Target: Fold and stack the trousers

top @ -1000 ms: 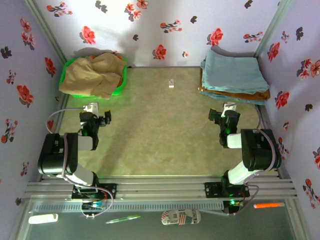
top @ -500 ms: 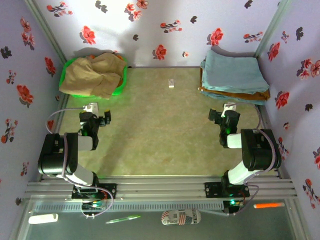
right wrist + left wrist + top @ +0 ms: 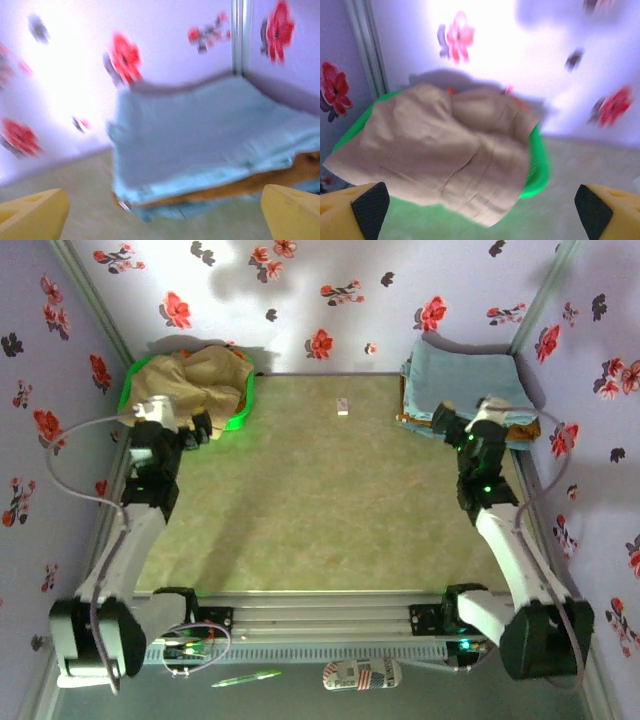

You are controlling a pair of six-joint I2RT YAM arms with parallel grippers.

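Facing the trousers (image 3: 445, 155), the left hand (image 3: 481, 207) gapes wide; the right hand (image 3: 164, 211) too.

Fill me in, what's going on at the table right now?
Nothing is held yet. The left gripper hangs open just short of the green basket, where the tan trousers lie in a crumpled heap. The right gripper, also open, faces the folded stack in the far right corner, pale blue cloth on top. Folding has not started.
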